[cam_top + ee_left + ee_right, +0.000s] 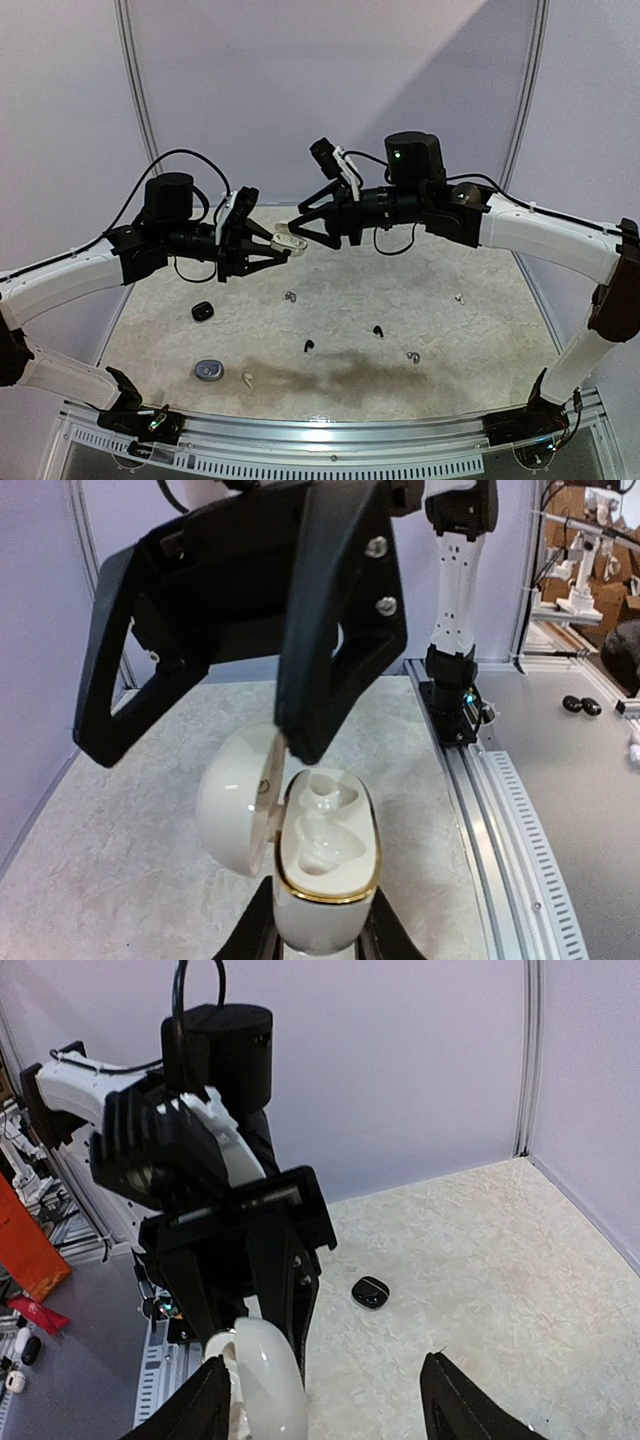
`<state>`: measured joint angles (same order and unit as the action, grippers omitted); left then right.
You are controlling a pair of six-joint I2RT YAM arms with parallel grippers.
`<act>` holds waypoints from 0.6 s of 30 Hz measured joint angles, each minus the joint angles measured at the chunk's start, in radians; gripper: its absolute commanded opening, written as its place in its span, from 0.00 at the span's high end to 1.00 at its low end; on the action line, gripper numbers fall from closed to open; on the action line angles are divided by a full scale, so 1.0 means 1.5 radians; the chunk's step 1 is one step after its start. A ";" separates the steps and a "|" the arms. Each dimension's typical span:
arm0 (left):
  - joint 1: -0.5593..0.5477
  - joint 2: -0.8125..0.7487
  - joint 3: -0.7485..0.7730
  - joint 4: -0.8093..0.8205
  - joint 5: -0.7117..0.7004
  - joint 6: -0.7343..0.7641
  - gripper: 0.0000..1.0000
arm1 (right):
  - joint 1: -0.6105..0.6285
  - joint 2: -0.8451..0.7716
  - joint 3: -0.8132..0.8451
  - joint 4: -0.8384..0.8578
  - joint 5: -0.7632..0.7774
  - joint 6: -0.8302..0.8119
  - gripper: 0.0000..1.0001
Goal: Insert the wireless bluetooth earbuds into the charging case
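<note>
From the left wrist, the white charging case (325, 855) ran off the bottom edge, its base cut away; the left end effector (322, 945) showed only as two dark finger slivers there. Glare blurred the tray's two hollows, so their contents could not be told. The right end effector (200, 748) covered the lid's top edge, and its own upper body was cropped. From the right wrist, the case's lid was cut by the bottom edge and its tray hidden behind it. From above, the earbuds (291, 296) on the desk (480, 330) were specks, too small to show shape.
</note>
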<state>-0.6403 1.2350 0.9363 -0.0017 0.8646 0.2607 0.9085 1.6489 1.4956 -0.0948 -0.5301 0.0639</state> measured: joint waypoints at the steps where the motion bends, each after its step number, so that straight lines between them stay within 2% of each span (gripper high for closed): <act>1: 0.000 0.000 -0.006 0.010 0.000 -0.016 1.00 | 0.000 0.001 0.008 -0.002 -0.002 0.002 0.29; 13: -0.001 0.000 -0.027 0.066 -0.003 -0.108 1.00 | -0.001 0.016 0.053 -0.028 -0.020 0.009 0.22; 18: -0.001 0.000 -0.035 0.087 -0.024 -0.138 1.00 | -0.017 0.017 0.090 -0.096 0.005 0.036 0.24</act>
<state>-0.6415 1.2350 0.8841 0.1291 0.8288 0.0540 0.8825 1.6745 1.6302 -0.2386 -0.5228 0.1181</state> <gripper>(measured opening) 0.203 0.764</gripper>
